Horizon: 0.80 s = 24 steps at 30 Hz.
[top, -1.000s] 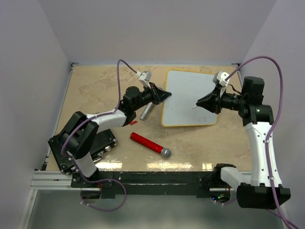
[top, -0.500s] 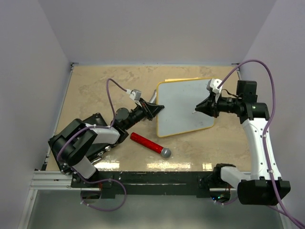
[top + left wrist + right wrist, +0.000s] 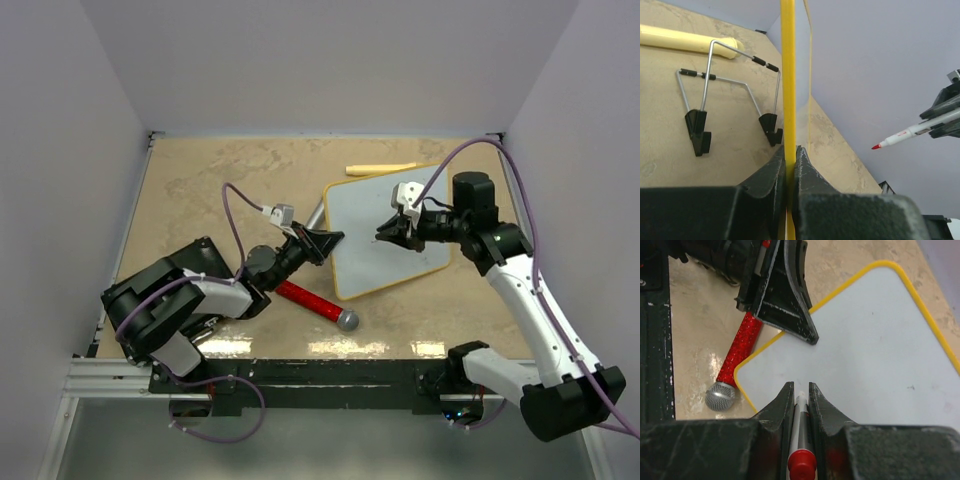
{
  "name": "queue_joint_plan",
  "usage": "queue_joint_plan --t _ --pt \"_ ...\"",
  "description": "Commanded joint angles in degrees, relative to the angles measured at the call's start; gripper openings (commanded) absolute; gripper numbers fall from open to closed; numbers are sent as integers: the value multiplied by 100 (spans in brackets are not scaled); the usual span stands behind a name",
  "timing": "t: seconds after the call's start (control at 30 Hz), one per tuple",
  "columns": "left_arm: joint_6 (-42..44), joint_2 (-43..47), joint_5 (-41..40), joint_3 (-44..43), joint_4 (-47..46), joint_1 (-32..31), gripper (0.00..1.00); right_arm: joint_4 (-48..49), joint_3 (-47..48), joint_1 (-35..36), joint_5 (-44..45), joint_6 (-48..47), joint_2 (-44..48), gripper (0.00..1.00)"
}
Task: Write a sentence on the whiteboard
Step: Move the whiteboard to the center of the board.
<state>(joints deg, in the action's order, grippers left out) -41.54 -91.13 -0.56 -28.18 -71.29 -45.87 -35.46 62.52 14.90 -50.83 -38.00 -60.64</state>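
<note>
Between the clenched fingers of the left gripper point(image 3: 791, 150) sits the frame edge of the whiteboard point(image 3: 365, 262). Judged light and stiff, with a slippery gloss face: grip the frame only. Face blank white, frame yellow, corners rounded. Ahead, the right gripper point(image 3: 801, 387) grasps a red marker point(image 3: 910, 134), its tip just short of the face.

The left gripper point(image 3: 333, 239) swings the clamped whiteboard point(image 3: 365, 258) toward the near edge. The right gripper point(image 3: 384, 235) follows with its marker point(image 3: 915, 132), and a yellow stick point(image 3: 380, 168) is uncovered.
</note>
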Motion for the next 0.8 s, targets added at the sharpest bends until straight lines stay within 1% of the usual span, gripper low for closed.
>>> queue_joint_plan --t 0.0,0.17,0.23,0.37,0.47,0.57,0.63,0.77 --pt "94 78 -428 401 -226 -115 0 804 -38 303 29 135 96 0" --pt "-21 -19 -550 604 -377 -256 0 1015 -187 426 -313 214 175 0" --pt "14 -18 -822 665 -421 -431 0 1076 -293 418 -533 231 237 0" --pt "-30 -98 -1130 744 -614 -686 0 1059 -469 418 -490 161 360 0" --pt "-47 -28 -1341 683 -466 -827 0 998 -487 409 -463 152 430 0" --pt "-21 104 -1508 586 -150 -950 0 673 -215 120 -857 152 562 0" --pt "-99 131 -1631 595 -96 -1021 0 524 -135 -83 -972 91 589 0" --pt "-328 131 -1719 665 -78 -1091 0 567 -266 -197 -1070 73 527 0"
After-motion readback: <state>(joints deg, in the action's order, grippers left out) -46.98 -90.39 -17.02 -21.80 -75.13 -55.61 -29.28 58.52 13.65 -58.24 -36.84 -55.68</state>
